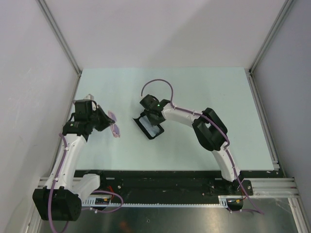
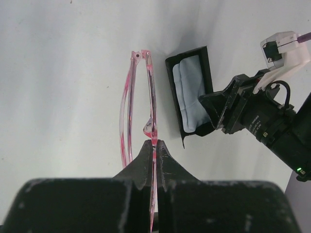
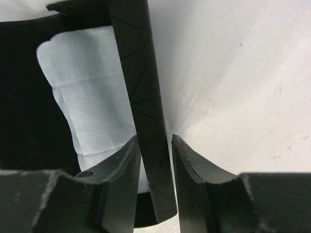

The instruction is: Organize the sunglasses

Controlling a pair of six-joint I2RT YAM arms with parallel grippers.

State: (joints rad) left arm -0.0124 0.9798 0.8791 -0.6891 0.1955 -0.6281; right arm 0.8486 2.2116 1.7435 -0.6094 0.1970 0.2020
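The sunglasses (image 2: 150, 97), with a thin pink-white frame and folded arms, hang in my left gripper (image 2: 154, 143), which is shut on the frame near its middle. In the top view the sunglasses (image 1: 114, 127) are held at the table's left by my left gripper (image 1: 108, 121). The black case (image 1: 149, 128) lies open at the table's middle with the pale blue cloth (image 2: 189, 92) inside. My right gripper (image 3: 155, 141) straddles the case's side wall (image 3: 138, 73). The left finger touches the wall and a narrow gap shows at the right finger. The cloth (image 3: 82, 92) shows inside.
The pale green table (image 1: 209, 97) is bounded by grey walls and metal rails left and right. The right arm (image 2: 262, 121) reaches the case from the right, about a case-width from the held sunglasses.
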